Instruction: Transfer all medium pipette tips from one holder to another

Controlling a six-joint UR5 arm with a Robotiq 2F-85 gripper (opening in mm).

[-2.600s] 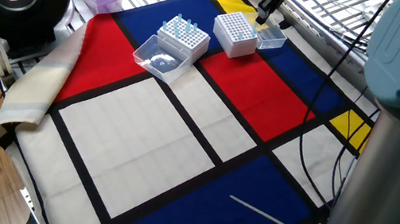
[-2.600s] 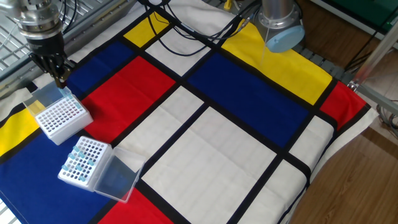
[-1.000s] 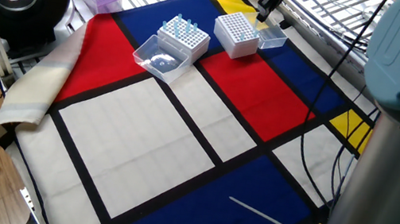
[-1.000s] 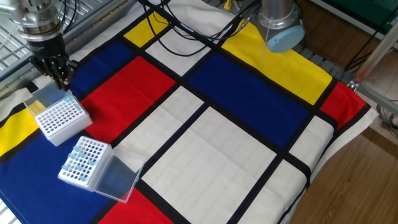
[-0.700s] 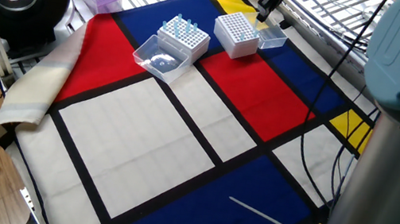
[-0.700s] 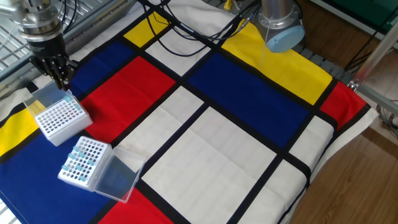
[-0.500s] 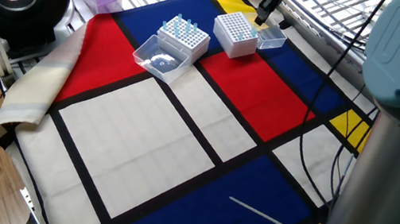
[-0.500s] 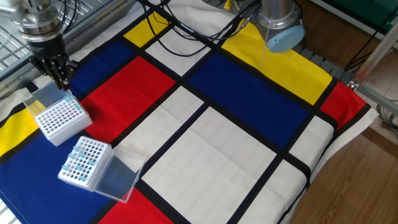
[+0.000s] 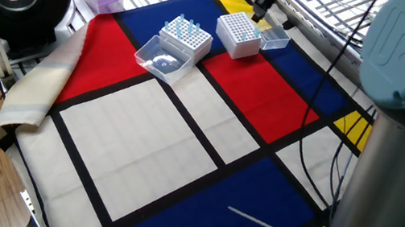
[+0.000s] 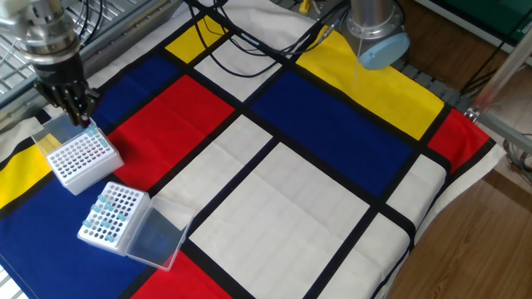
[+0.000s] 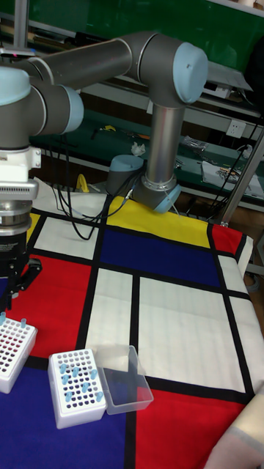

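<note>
End effector (image 10: 81, 116) shifted left; no legible labels.

We see a matt woven cloth (image 10: 316, 191) under white plastic holders (image 10: 79, 158), translucent blue tips (image 11: 73, 375), and a glossy clear lid (image 10: 158, 237).

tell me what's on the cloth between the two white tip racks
Nothing: in the other fixed view only bare blue cloth separates the near rack from the far rack.
</note>
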